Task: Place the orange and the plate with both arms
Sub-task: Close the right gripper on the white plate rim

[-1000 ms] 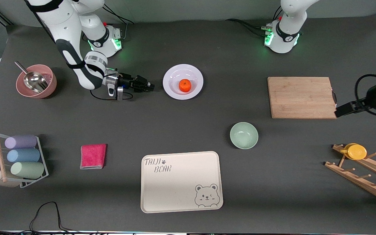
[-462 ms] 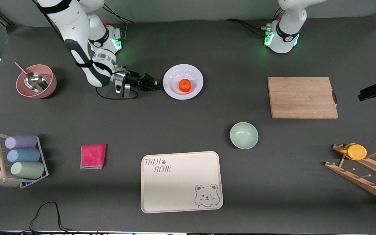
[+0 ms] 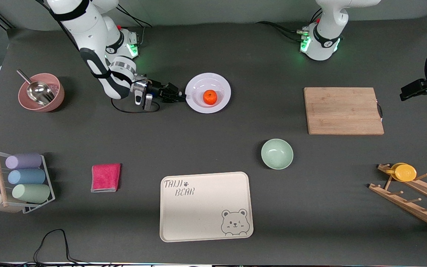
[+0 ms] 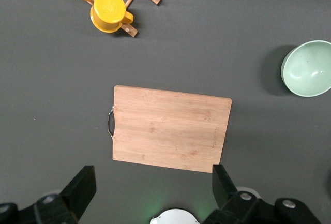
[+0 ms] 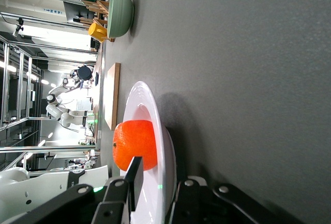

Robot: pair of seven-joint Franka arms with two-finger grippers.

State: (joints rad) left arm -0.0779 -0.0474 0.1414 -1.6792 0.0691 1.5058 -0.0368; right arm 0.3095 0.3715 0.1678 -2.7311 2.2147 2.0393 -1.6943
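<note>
Nearest to the front camera lies the cream bear-print tray (image 3: 206, 206); a little farther stands the pale green bowl (image 3: 277, 153), toward the left arm's end; farther again lies the wooden cutting board (image 3: 343, 110); the left gripper (image 4: 152, 189) hangs high in the air over the table near this board, and its two fingers (image 4: 83, 183) stand wide apart with nothing between them; this arm waits. The plate (image 3: 195, 99) sits farther from the front camera than the tray; the orange (image 3: 210, 97) rests in its centre well. The right gripper (image 3: 179, 97) is low at the plate's edge toward the right arm's end; in the right wrist view one finger (image 5: 135, 175) is over the rim and the other is under it, the rim between them; I cannot tell whether they already press it.
</note>
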